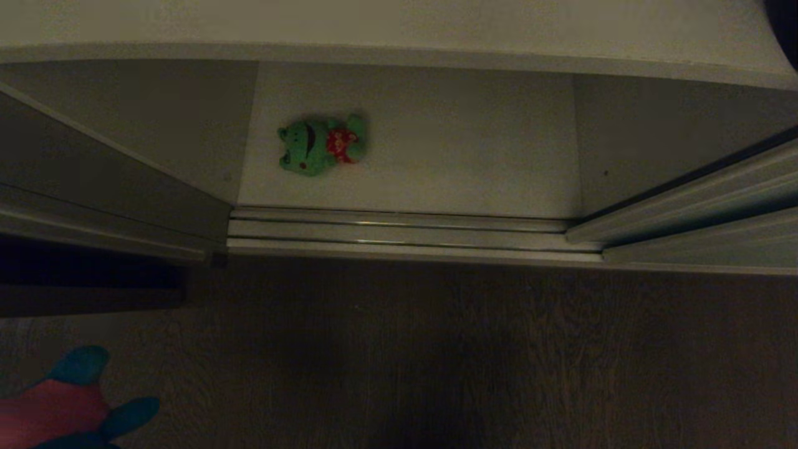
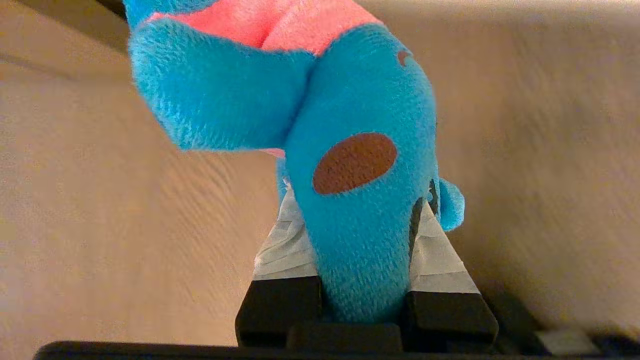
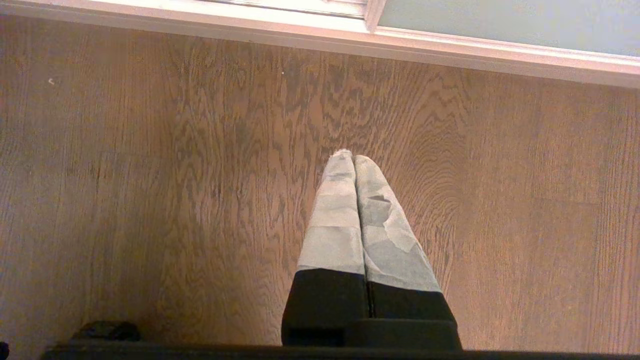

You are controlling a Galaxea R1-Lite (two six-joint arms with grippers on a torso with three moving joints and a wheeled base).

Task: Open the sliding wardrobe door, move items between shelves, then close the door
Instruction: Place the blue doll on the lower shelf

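The blue toy [image 2: 360,210] is clamped between the fingers of the left end effector [image 2: 357,215], above the floor [image 2: 100,225]. The right end effector [image 3: 354,159] is fully closed and empty, with the door [image 3: 500,20] ahead of it.

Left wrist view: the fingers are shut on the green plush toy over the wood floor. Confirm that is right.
Not right. In the left wrist view the left gripper is shut on the blue plush toy, not the green one. The green plush toy lies on the white shelf in the head view.
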